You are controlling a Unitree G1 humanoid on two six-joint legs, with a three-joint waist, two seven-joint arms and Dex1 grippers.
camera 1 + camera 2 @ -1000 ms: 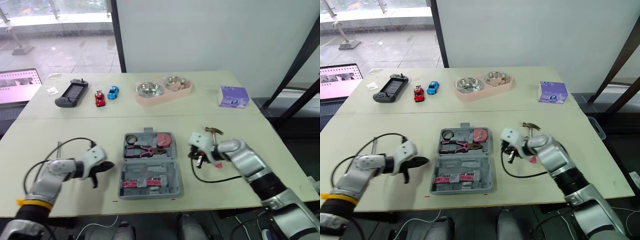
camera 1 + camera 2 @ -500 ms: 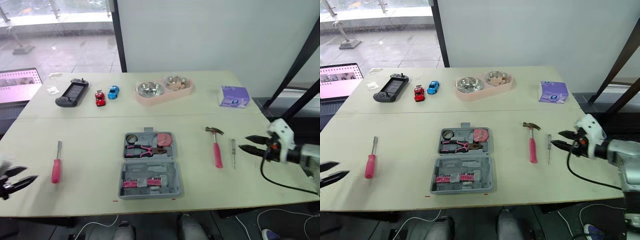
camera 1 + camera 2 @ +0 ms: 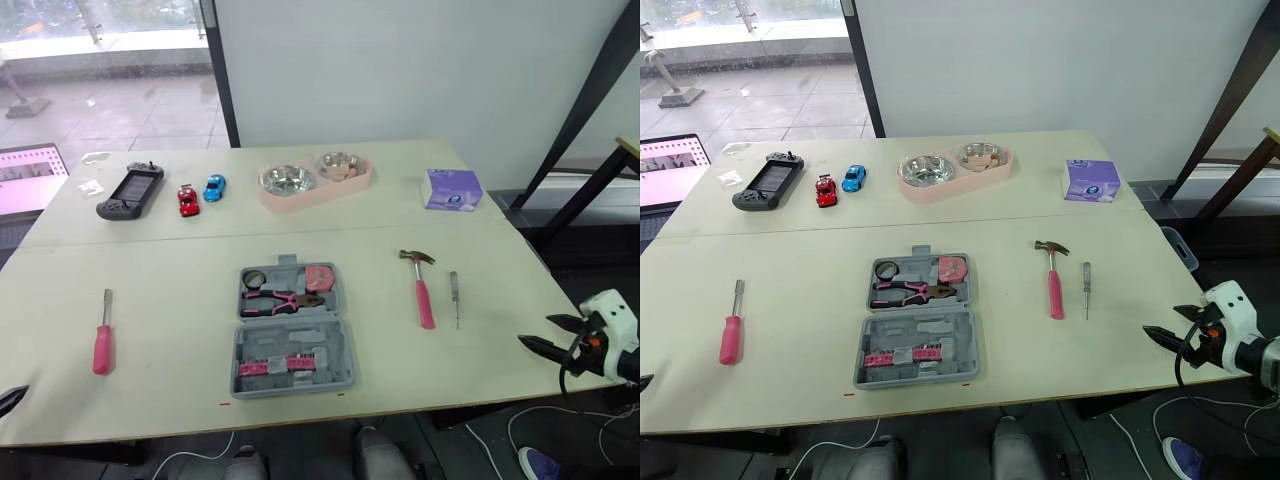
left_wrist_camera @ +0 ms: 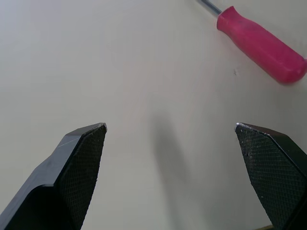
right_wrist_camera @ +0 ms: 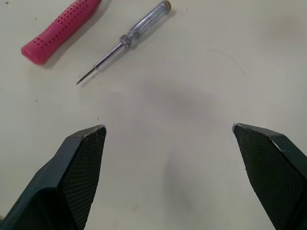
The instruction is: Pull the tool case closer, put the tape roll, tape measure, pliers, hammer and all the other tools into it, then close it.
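Note:
The grey tool case (image 3: 290,340) lies open at the table's middle. Its far half holds the tape roll (image 3: 256,277), pliers (image 3: 280,298) and pink tape measure (image 3: 320,277). Right of the case lie the pink-handled hammer (image 3: 422,295) and a small clear screwdriver (image 3: 454,295). A pink-handled screwdriver (image 3: 102,340) lies to the left. My right gripper (image 3: 535,330) hangs open at the table's near right edge, empty, with the hammer handle (image 5: 60,31) ahead of it. My left gripper (image 4: 170,125) is open over bare table near the pink screwdriver (image 4: 261,45).
Along the far side stand a game controller (image 3: 130,190), a red toy car (image 3: 187,200), a blue toy car (image 3: 214,186), a pink double bowl (image 3: 315,180) and a purple tissue box (image 3: 450,190). A laptop (image 3: 25,180) sits off the far left.
Both arms have drawn back from beside the case to the table's near corners. Both grippers went from shut to wide open. The camera view shifted slightly.

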